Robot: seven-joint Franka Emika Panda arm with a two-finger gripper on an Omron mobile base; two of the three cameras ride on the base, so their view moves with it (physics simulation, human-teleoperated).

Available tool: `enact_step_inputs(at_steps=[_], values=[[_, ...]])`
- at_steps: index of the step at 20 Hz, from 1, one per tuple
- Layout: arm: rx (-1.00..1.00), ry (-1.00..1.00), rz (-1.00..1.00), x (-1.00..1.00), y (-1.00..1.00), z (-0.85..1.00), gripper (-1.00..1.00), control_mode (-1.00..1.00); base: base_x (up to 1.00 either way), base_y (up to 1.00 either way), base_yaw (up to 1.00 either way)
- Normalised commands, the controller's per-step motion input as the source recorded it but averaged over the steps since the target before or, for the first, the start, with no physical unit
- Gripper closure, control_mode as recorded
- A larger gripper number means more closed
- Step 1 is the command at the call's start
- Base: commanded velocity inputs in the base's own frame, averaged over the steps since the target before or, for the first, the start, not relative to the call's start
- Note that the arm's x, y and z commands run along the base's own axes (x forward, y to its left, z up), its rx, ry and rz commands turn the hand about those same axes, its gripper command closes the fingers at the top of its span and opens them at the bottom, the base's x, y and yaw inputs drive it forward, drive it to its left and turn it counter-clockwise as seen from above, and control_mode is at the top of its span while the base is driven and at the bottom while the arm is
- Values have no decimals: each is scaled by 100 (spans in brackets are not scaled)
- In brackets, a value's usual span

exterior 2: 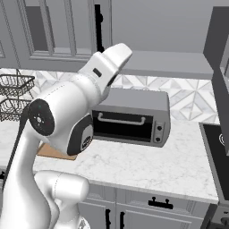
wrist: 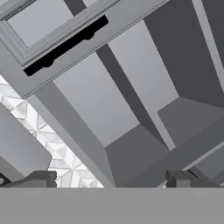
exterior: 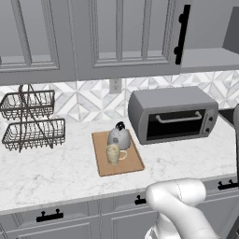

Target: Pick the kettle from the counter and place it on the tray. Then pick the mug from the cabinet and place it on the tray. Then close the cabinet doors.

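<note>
Fingers point(wrist: 111, 178) spread wide, empty, facing open cabinet point(wrist: 131, 109). Kettle point(exterior: 119, 135) & mug point(exterior: 114, 153) already on tray point(exterior: 133, 163), centre of bench point(exterior: 46, 168). Next: catch door point(wrist: 57, 26) w/ handle point(wrist: 65, 46) upper left, push shut squarely.

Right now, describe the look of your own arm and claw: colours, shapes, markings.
The arm is glossy white, built of rounded, bulbous segments with dark grey joint bands. One joint carries a black round cap with small red and teal dots, and a small dark rectangular mark sits on the upper link. No cables visible. The claw ends in two small, dark, blocky fingertips.
</note>
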Motion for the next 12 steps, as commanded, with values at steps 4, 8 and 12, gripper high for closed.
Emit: enact_step_inputs(at_steps=[4,8,12], values=[[-22,-9,-1,-6,-28,-13,-100,-100,0,0,0],[-20,-4,-6,-6,-35,-17,-100,-100,0,0,0],[-4,-1,-16,-27,-58,-3,-100,-100,0,0,0]])
